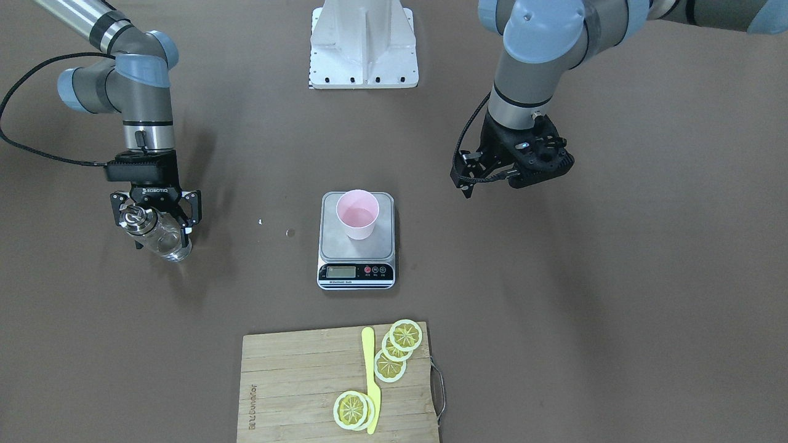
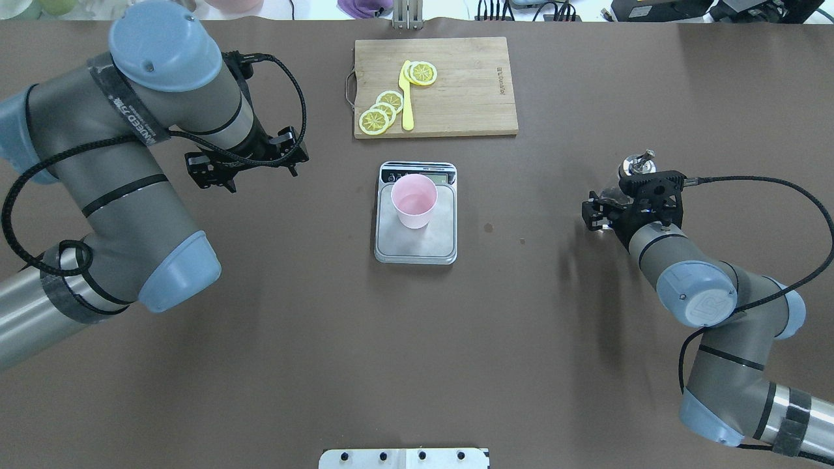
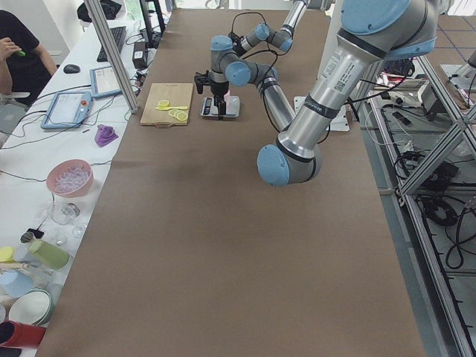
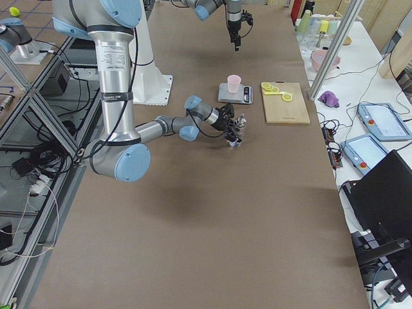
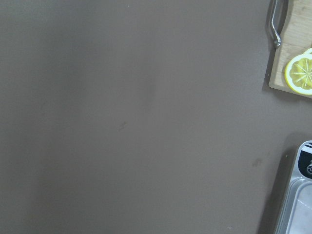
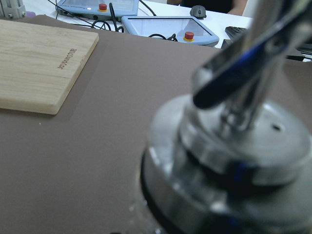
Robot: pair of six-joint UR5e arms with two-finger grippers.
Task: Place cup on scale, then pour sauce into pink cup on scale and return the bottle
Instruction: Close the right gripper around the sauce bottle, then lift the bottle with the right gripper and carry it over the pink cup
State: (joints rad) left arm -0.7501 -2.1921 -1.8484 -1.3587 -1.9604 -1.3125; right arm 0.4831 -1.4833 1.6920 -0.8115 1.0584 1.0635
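- Left gripper (image 2: 244, 161) is hung over the bare table (image 2: 417, 365), pointed down from a bent wrist; its fingers are spread wide.
- Cup (image 2: 414, 198) is stood upright on the scale (image 2: 417, 251), mid-table.
- Right gripper (image 1: 155, 216) is stretched out low, fingers still closing around the bottle (image 1: 165, 240) under its cap, well apart from the scale.

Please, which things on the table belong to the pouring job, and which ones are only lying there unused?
For the job: the pink cup, standing on the scale; the glass bottle with a metal spout, between the right gripper's closing fingers.
Only lying about: the bamboo cutting board, with the lemon slices and the yellow knife on it.
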